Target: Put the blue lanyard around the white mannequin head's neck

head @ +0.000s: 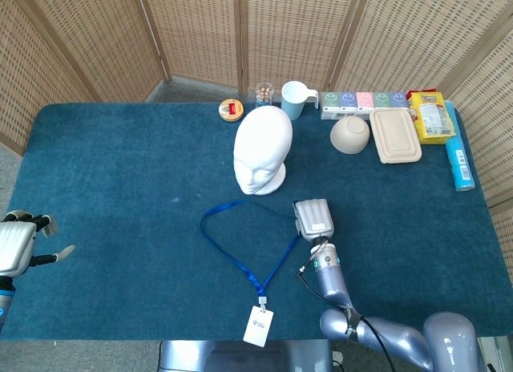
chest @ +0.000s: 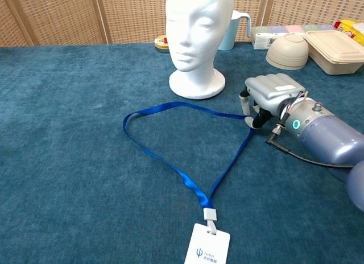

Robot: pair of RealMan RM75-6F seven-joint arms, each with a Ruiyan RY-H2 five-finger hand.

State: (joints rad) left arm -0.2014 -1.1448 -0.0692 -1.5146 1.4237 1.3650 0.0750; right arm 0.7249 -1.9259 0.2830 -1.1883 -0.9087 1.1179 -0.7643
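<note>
On the blue tabletop, my right hand pinches the blue lanyard near the mannequin head, while my left hand rests open.

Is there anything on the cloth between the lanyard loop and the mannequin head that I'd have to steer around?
Nothing visible. The blue lanyard lies flat in front of the white mannequin head, with only bare blue cloth between them. The right hand is at the loop's right corner. The cup, bowl and boxes stand behind and to the right of the head.
</note>
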